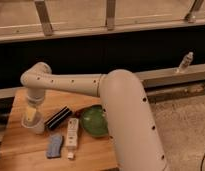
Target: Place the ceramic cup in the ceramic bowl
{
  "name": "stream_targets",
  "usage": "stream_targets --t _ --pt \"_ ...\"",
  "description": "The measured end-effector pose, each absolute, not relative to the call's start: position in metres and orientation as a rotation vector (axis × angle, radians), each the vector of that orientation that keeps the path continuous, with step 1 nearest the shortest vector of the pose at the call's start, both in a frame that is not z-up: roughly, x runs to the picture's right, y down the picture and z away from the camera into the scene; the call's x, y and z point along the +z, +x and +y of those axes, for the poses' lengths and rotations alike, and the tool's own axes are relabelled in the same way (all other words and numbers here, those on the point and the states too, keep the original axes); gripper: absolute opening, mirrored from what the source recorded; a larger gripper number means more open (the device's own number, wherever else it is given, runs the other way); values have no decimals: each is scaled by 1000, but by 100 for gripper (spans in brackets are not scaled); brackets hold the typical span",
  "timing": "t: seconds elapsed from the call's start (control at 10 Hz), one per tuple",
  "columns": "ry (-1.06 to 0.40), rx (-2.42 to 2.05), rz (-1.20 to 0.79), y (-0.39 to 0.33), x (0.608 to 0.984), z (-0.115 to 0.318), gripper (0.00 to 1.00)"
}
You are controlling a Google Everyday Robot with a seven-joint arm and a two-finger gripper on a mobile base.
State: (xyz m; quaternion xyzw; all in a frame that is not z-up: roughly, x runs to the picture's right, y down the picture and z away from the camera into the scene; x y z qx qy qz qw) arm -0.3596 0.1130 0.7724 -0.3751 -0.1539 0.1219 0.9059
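Observation:
The ceramic cup (pixel 34 124) is pale and stands on the wooden table (pixel 26 155) at the left. My gripper (pixel 31 114) hangs tilted down from the arm, right at the cup's rim, its lower end in or on the cup. The green ceramic bowl (pixel 94 121) sits to the right of the cup, at the table's right side, partly behind my arm.
A black bar (pixel 58 118) lies between cup and bowl. A white remote-like bar (pixel 72 135) and a blue sponge-like object (pixel 54 145) lie in front. My large white arm (pixel 131 125) covers the table's right edge. A small bottle (pixel 185 62) stands on the ledge behind.

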Motion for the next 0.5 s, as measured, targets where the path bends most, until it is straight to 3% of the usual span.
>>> stream_targets --t 0.2,0.5 --pt "-823 252 -327 -363 784 125 70" --pt "-873 259 -342 -368 792 141 37"
